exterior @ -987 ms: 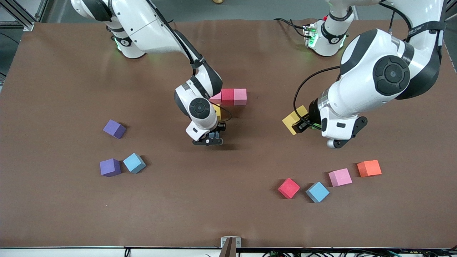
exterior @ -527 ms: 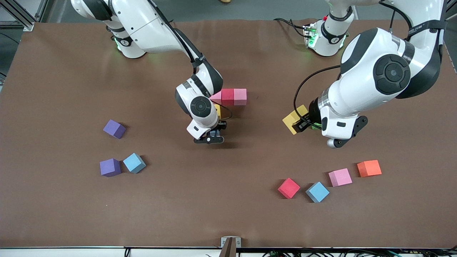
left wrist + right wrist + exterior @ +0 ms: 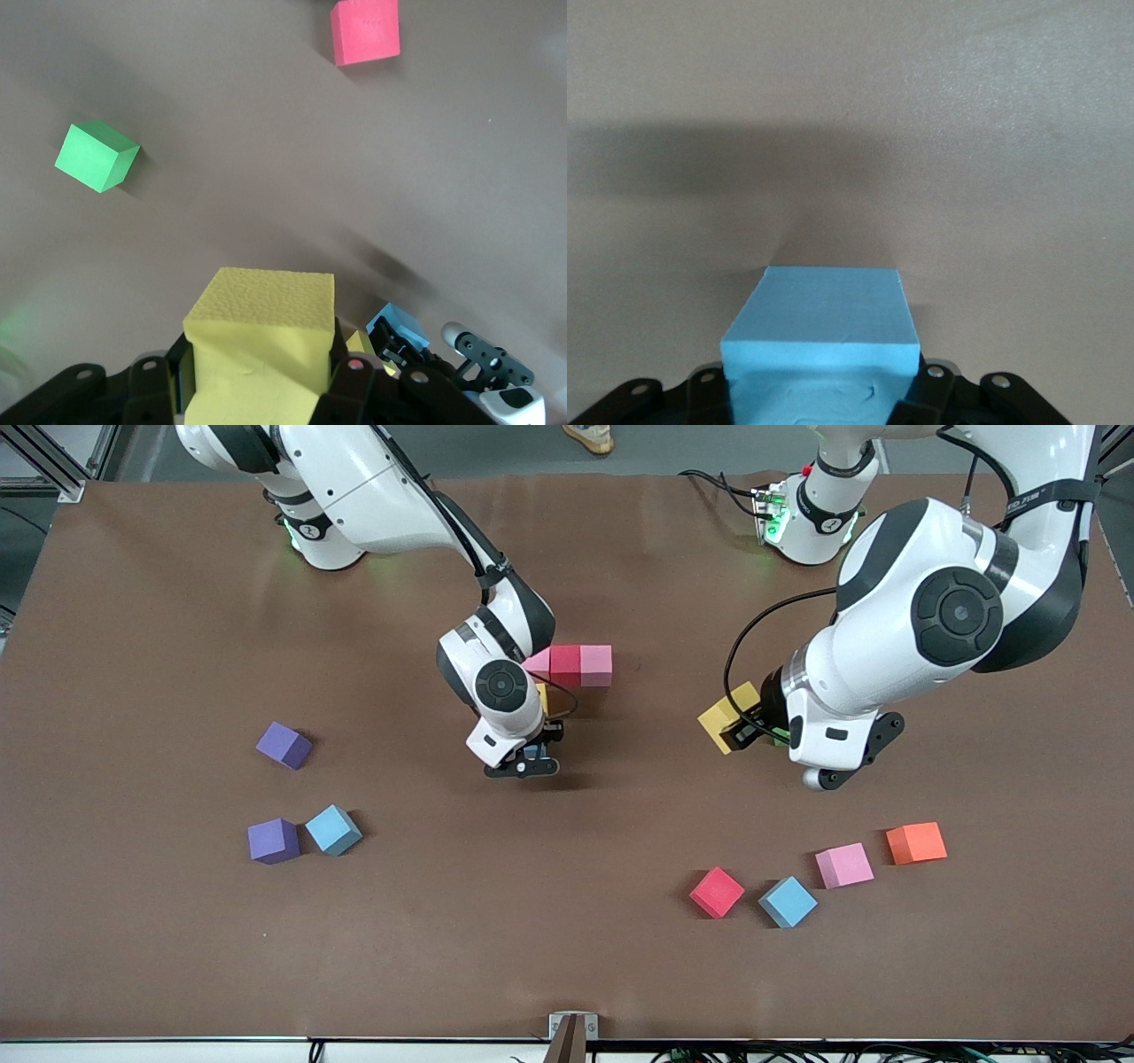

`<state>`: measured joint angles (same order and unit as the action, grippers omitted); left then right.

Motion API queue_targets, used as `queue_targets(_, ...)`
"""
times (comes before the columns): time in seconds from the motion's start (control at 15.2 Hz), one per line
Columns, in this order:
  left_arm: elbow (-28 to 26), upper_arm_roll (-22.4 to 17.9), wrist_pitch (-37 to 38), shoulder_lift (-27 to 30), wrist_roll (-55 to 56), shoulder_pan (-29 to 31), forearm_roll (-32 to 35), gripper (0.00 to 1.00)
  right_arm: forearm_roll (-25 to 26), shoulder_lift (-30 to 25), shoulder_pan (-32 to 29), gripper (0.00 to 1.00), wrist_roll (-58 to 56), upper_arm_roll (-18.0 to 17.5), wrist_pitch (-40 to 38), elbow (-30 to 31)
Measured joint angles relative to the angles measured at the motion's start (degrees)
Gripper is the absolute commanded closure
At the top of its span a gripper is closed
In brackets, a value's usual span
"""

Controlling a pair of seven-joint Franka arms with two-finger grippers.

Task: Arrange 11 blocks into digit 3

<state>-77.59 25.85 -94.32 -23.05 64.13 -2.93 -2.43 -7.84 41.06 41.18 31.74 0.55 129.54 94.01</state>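
We see the right pincer (image 3: 524,764) clamped on a light blue block (image 3: 819,332), held over the bench (image 3: 177,957) mid-bench, just nearer the front camera than the started figure. The right wrist view shows the block filling the space between the jaws, bare bench under it.

The left pincer (image 3: 740,731) is closed on a yellow block (image 3: 728,716), held over the bench toward the left arm's end; the left wrist view shows that block (image 3: 261,341) pinched between the jaws.

The digit 3 so far: a row of pink block (image 3: 537,664), red block (image 3: 565,665), pink block (image 3: 596,665), touching side by side, with another yellow block (image 3: 541,695) partly hidden by the right arm, just nearer the camera under the row's end toward the right arm.

A green block (image 3: 96,156) lies loose on the bench in the left wrist view; in the front view it is mostly hidden under the left arm.

Loose blocks nearer the camera, left arm's end: red block (image 3: 717,892), light blue block (image 3: 788,902), pink block (image 3: 844,865), and an orange cube (image 3: 916,842), close together in a loose arc.

Right arm's end: purple block (image 3: 283,745) on its own, and nearer the camera a second purple block (image 3: 273,841) just beside a light blue block (image 3: 333,830).
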Motion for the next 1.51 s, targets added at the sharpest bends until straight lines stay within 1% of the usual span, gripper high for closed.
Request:
queue_targets(0.53,-0.21,-0.1,-1.27,-3.09,1.67,-4.89,0.0,1.0,0.0,-0.23,0.2,0.69,-2.89,-0.01,-0.13,0.37)
queue_targets(0.59,-0.21,-0.1,-1.74,-3.23,1.96,-5.31,0.0,1.0,0.0,-0.24,0.25,0.67,-2.89,-0.01,-0.16,0.38)
queue_targets(1.05,-0.25,-0.17,-2.15,-3.47,2.78,-7.81,0.09,1.0,0.01,-0.33,0.76,0.67,-2.89,-0.01,-0.75,0.46)
queue_targets(1.25,-0.26,-0.19,-2.15,-3.76,3.13,-8.9,1.21,1.0,0.0,-0.36,0.93,0.67,-2.89,-0.02,-1.03,0.46)
queue_targets(1.51,-0.26,-0.28,-2.16,-3.8,3.6,-9.09,1.34,1.0,0.0,-0.41,1.04,0.67,-2.89,-0.1,-1.47,0.47)
